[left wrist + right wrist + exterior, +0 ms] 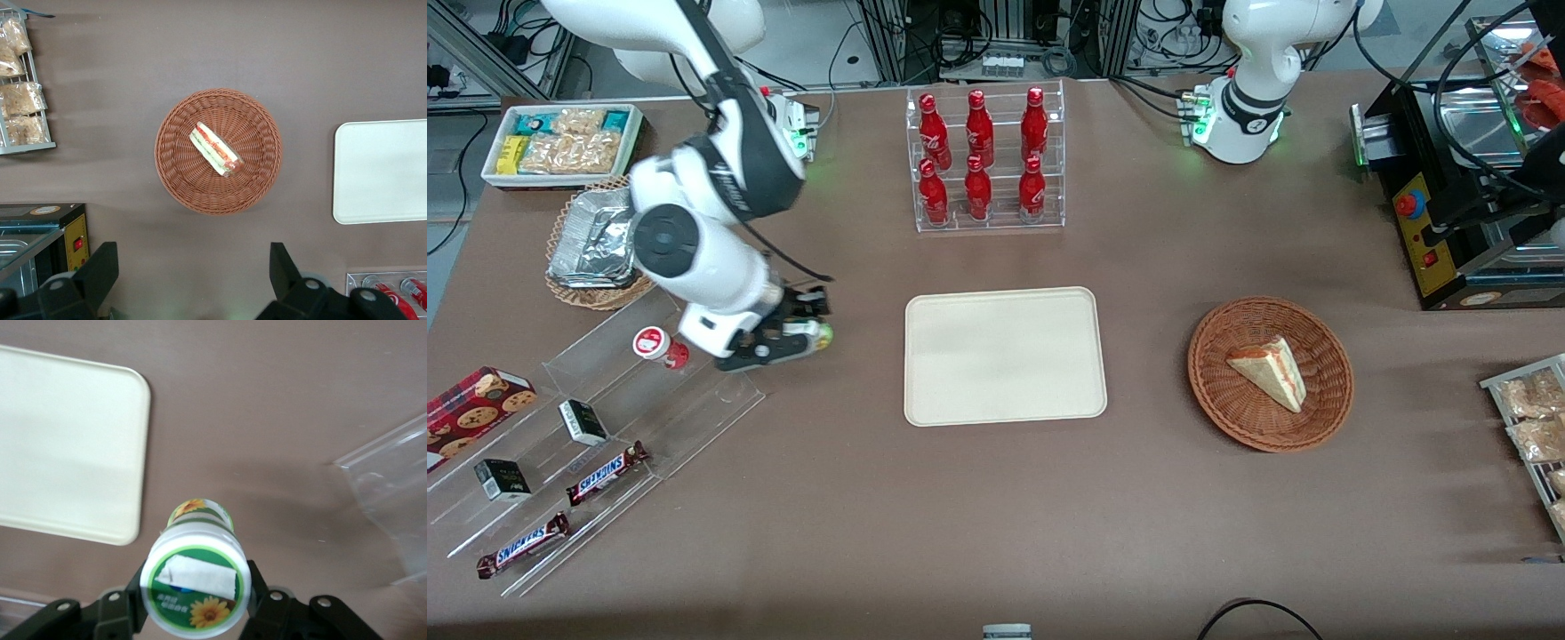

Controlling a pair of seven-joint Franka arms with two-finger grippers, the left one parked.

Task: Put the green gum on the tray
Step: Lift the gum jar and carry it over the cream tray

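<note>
The gripper [807,334] is clamped on the green gum [195,587], one finger [120,613] on each side of the bottle below its lid. The gum hangs over the brown surface [854,498], between the clear stepped rack [605,418] and the tray [1005,356], apart from both. A red-based bottle [656,345] stands on the rack's upper step. The tray lies flat, nearer the front camera than the cola bottles [983,160].

I see even overhead light on the brown tabletop [996,516], soft shadows under the arm, glare on the tray [67,433], and the green gum [195,587] slightly blurred up close.
</note>
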